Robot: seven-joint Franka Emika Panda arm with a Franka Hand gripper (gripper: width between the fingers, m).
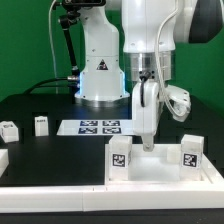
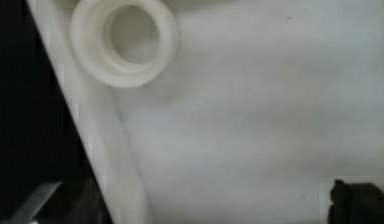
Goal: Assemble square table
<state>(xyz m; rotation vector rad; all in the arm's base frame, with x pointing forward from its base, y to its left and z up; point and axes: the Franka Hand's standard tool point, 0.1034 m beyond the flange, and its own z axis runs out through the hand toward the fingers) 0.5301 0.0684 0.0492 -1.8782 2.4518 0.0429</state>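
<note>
White slab beneath a wide-open gripper: square table, part-built

Item: square slab (image 1: 160,170), hollow face up, lying on the black tabletop (image 1: 35,108) at its near edge. Two standing legs (image 1: 120,156), tagged, appear seated upright on the slab, one toward each side of the exterior view. Two loose legs (image 1: 41,124) sit well apart on the exterior view's left, near the marker board (image 1: 100,126).

Gripper (image 1: 148,140): pointing straight down between the standing legs, jaws spread fully, holding nothing. The slab lies directly below it. Bare slab fills the wrist view between the fingertips (image 2: 358,195), with a round socket (image 2: 127,40) off to one side — probably what the next move must line up with.
</note>
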